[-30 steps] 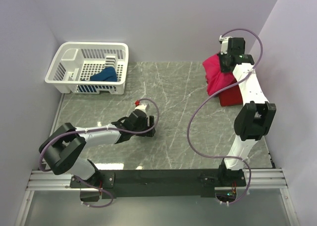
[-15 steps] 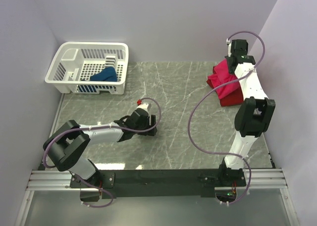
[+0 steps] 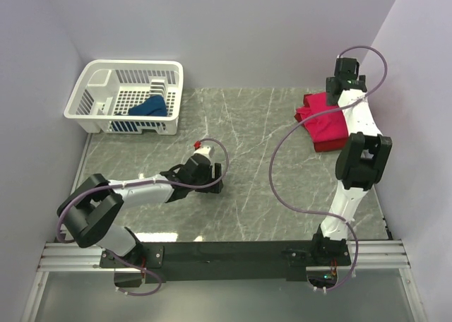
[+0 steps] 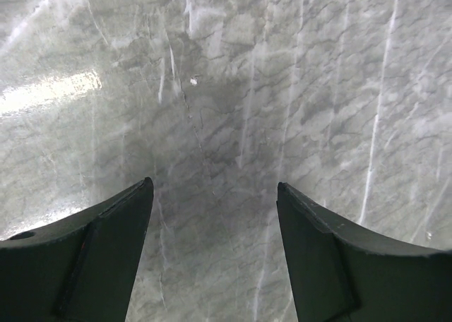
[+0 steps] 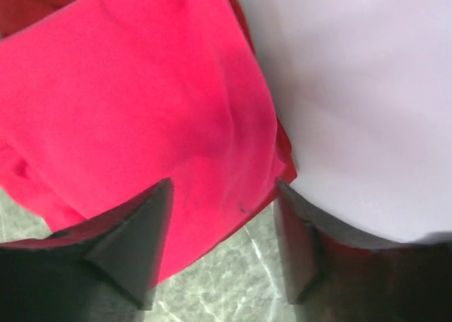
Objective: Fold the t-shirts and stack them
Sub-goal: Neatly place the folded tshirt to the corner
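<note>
**A:** Where does the right tool (image 5: pixel 222 195) stand?

**B:** Its two dark fingers are spread, with nothing pinched between them, well above the bright magenta soft cloth t-shirt (image 5: pixel 141 103). That shirt lies roughly folded on the darker red cloth t-shirt (image 3: pixel 329 144), whose edge peeks out beneath it. The pile is at the far right corner of the grey marbled desk (image 3: pixel 247 159), close to the pale lilac wall (image 5: pixel 367 89).

**A:** So which step is that?

**B:** It looks like the stacking of the second shirt: magenta sits on red, and no finger grips it. Two of the three appear done.

**A:** And the left tool (image 4: pixel 212 195)?

**B:** It is also spread wide and holds nothing. It hovers low over the marbled surface near the middle, well apart from the pile.

**A:** What is left?

**B:** The dark blue cloth t-shirt (image 3: pixel 150 108), crumpled in the white plastic lattice basket (image 3: pixel 134 63) at the far left. The next move likely calls for an arm to reach into the basket, pinch the blue cloth and bring it out onto the desk to be spread flat. The left arm sits nearer. The right arm should lift clear without dragging the magenta layer askew.
</note>
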You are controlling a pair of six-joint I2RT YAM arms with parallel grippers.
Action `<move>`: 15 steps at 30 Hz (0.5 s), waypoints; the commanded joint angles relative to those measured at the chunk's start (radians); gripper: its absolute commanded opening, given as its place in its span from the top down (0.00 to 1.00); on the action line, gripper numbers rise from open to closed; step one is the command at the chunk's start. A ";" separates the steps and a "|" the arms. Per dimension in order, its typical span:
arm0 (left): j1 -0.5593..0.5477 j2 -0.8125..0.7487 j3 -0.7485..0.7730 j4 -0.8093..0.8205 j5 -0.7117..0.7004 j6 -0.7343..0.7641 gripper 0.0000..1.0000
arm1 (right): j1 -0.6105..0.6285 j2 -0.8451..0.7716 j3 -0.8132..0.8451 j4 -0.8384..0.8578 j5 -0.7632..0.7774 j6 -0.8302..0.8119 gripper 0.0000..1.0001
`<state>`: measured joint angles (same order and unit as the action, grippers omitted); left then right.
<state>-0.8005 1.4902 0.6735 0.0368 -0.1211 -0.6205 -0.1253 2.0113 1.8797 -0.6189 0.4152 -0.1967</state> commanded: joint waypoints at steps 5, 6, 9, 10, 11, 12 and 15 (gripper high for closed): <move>0.003 -0.100 -0.011 -0.012 -0.028 0.004 0.23 | 0.001 -0.182 -0.177 0.160 0.033 0.091 0.09; 0.003 -0.111 -0.012 -0.015 -0.031 0.004 0.23 | 0.003 -0.204 -0.203 0.174 0.024 0.098 0.09; 0.003 -0.162 -0.011 -0.029 -0.046 -0.004 0.23 | 0.026 -0.296 -0.316 0.208 0.005 0.132 0.08; 0.003 -0.189 -0.006 -0.034 -0.048 -0.004 0.24 | 0.039 -0.346 -0.379 0.214 0.005 0.141 0.08; 0.003 -0.203 -0.002 -0.034 -0.055 -0.005 0.24 | 0.052 -0.374 -0.411 0.226 0.004 0.148 0.07; 0.003 -0.218 0.001 -0.063 -0.063 -0.005 0.24 | 0.090 -0.400 -0.445 0.231 0.005 0.172 0.07; 0.003 -0.271 0.015 -0.106 -0.086 0.002 0.24 | 0.200 -0.503 -0.560 0.222 0.034 0.224 0.07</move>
<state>-0.8001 1.2697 0.6651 -0.0273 -0.1650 -0.6216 -0.0319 1.6016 1.3773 -0.4480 0.4305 -0.0494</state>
